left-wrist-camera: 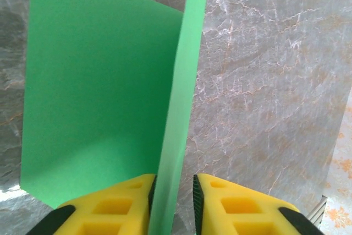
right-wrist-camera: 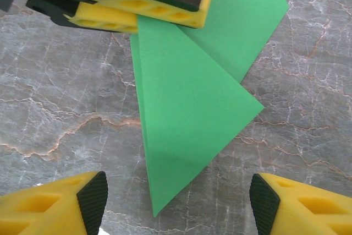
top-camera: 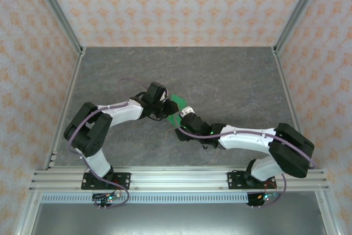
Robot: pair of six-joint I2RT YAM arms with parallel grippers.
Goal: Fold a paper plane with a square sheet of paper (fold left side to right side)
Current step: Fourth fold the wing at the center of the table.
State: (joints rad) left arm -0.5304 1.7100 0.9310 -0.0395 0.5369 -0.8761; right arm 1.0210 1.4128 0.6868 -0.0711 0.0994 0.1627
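The bright green sheet of paper (top-camera: 177,103) lies mid-table, folded into a pointed shape. In the left wrist view one flap (left-wrist-camera: 99,97) lies flat and another flap (left-wrist-camera: 181,103) stands up on edge between the yellow fingers. My left gripper (left-wrist-camera: 173,205) is open a little: the upright flap leans on the left pad, with a gap to the right pad. In the right wrist view the paper's pointed tip (right-wrist-camera: 187,119) aims toward my right gripper (right-wrist-camera: 179,199), which is open wide just short of it. The left gripper's fingers (right-wrist-camera: 143,9) sit over the far end.
The grey marbled table (top-camera: 231,81) stretches around the paper. Patterned walls and aluminium posts (top-camera: 58,15) enclose the back and sides. Both arms meet near the table's middle.
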